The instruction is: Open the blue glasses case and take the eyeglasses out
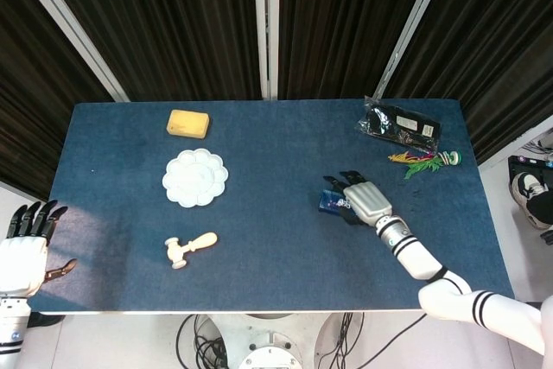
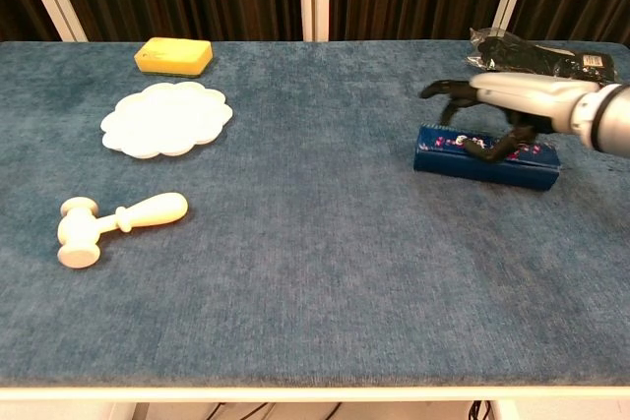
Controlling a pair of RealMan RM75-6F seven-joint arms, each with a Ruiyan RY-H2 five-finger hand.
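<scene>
The blue glasses case (image 2: 484, 156) lies closed on the table's right half, long side across the chest view. From the head view only its left end (image 1: 328, 202) shows from under my right hand (image 1: 365, 200). That hand (image 2: 507, 97) sits on top of the case, fingers (image 2: 440, 90) reaching over the far side and the thumb on the near face, gripping it. No eyeglasses are visible. My left hand (image 1: 22, 253) hovers off the table's left front corner, fingers spread, holding nothing.
A white flower-shaped plate (image 1: 195, 178), a yellow sponge (image 1: 187, 124) and a wooden mallet (image 1: 190, 249) occupy the left half. A black bag (image 1: 400, 124) and a green and yellow feathered toy (image 1: 423, 162) lie at the back right.
</scene>
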